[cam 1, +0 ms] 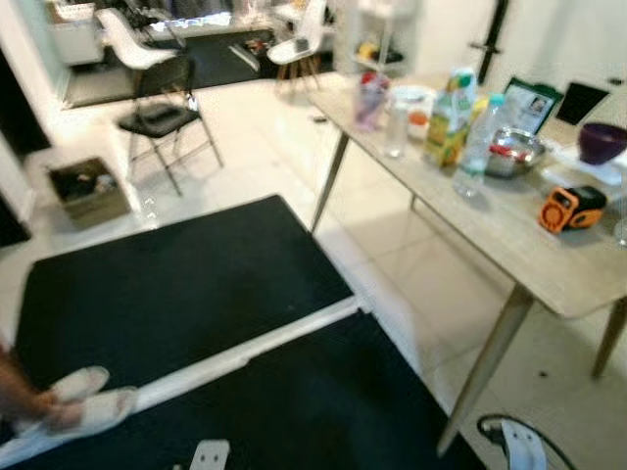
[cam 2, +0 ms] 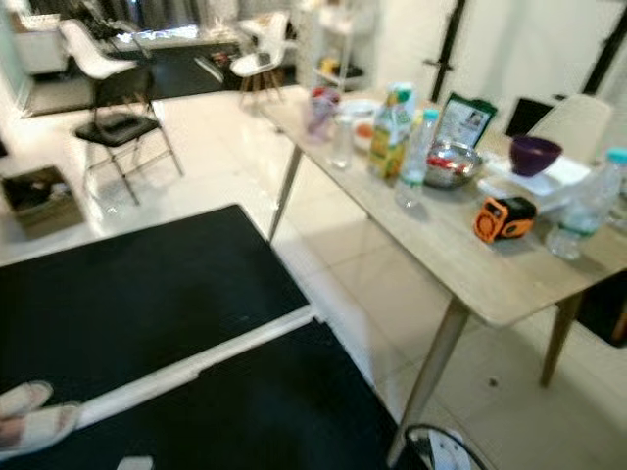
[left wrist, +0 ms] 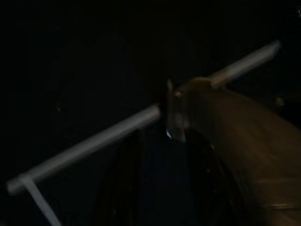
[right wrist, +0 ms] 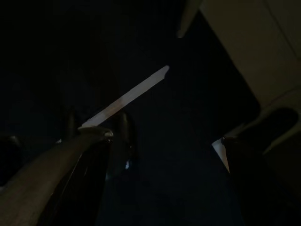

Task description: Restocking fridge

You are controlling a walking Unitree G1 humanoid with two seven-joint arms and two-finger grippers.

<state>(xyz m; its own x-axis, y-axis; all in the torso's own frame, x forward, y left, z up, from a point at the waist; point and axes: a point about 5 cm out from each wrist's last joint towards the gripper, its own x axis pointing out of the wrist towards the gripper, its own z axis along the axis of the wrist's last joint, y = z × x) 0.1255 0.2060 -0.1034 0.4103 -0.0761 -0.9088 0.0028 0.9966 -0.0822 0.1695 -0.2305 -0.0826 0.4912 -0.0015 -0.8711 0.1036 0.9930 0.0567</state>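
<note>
In the left eye view, a long wooden table (cam 1: 549,259) stands on the pale floor. Everything else is told from this table. On its far end stand a green and yellow juice carton (cam 1: 449,117), a clear water bottle (cam 1: 475,147) just beside it, and a glass (cam 1: 396,127). A shiny metal bowl (cam 1: 513,152) sits near the bottle. An orange and black tape measure (cam 1: 570,208) lies on the table's near part. A purple bowl (cam 1: 602,142) sits at the back edge. Beside the table lie two black mats (cam 1: 186,284) with a white strip between them. A black folding chair (cam 1: 162,117) stands well apart from the table. A person's foot in a white slipper (cam 1: 83,406) rests on the mat.

In the right eye view, another water bottle (cam 2: 588,206) stands on the table near the tape measure.

The left wrist view is very dark. A pale strip (left wrist: 94,141) crosses it. I cannot tell how wide the left gripper is.

The right wrist view is dark too, with a pale strip (right wrist: 127,99). I cannot tell how wide the right gripper is.
</note>
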